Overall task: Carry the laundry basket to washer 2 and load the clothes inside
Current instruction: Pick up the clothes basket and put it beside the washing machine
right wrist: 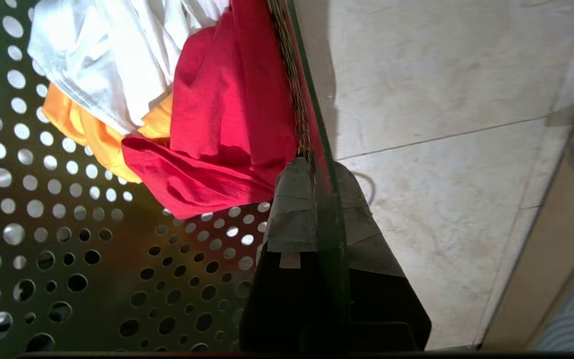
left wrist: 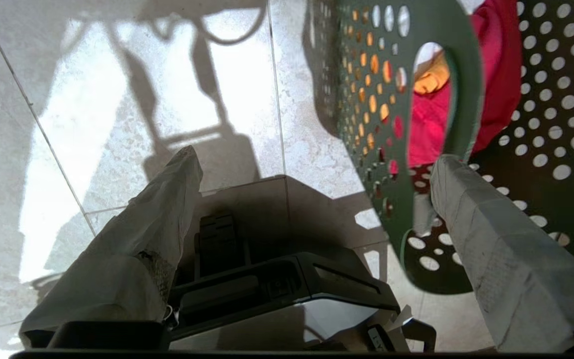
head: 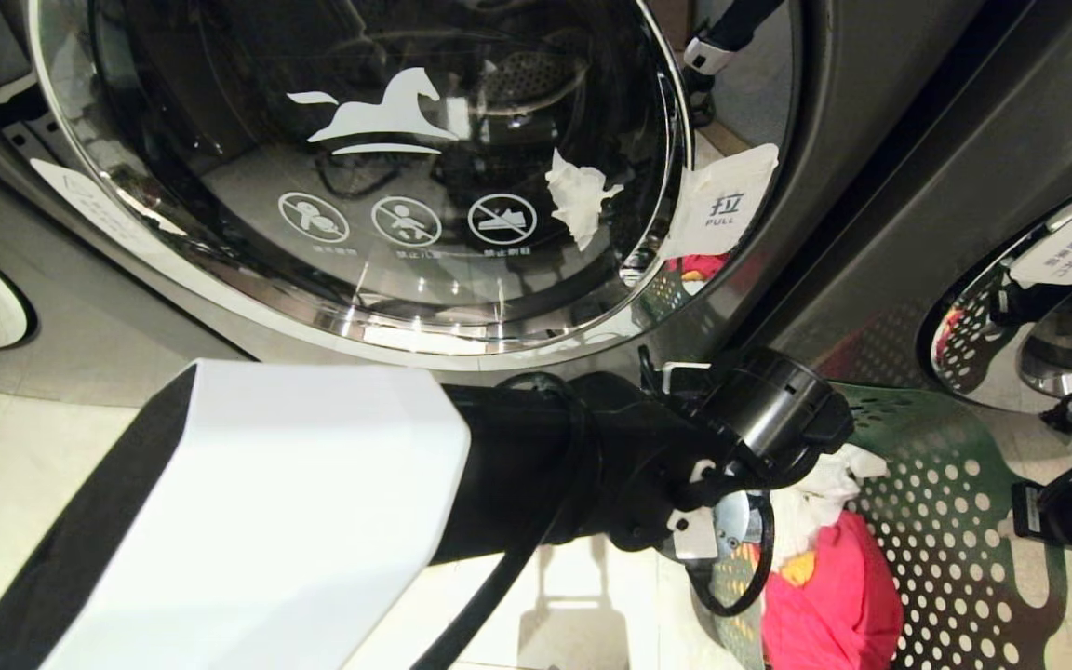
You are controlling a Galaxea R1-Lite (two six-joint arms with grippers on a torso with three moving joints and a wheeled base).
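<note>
The dark green perforated laundry basket (head: 955,521) stands on the tiled floor at the lower right of the head view. Inside lie the clothes: a white piece (right wrist: 117,50), a yellow-orange one (right wrist: 82,134) and a pinkish-red one (right wrist: 227,114). My right gripper (right wrist: 312,167) is shut on the basket's rim (right wrist: 299,99). My left gripper (left wrist: 312,169) is open and straddles the opposite wall by the oval handle (left wrist: 469,99), one finger (left wrist: 466,199) inside the basket. A dark grey washer (head: 378,167) with a horse logo fills the head view; its numeral is out of view.
A white scrap (head: 578,200) sits on the washer's door glass and a PULL tag on the door rim. Another washer (head: 1038,298) stands at the right edge. My white left forearm (head: 266,512) crosses the lower head view. My dark base (left wrist: 277,284) lies under the left gripper.
</note>
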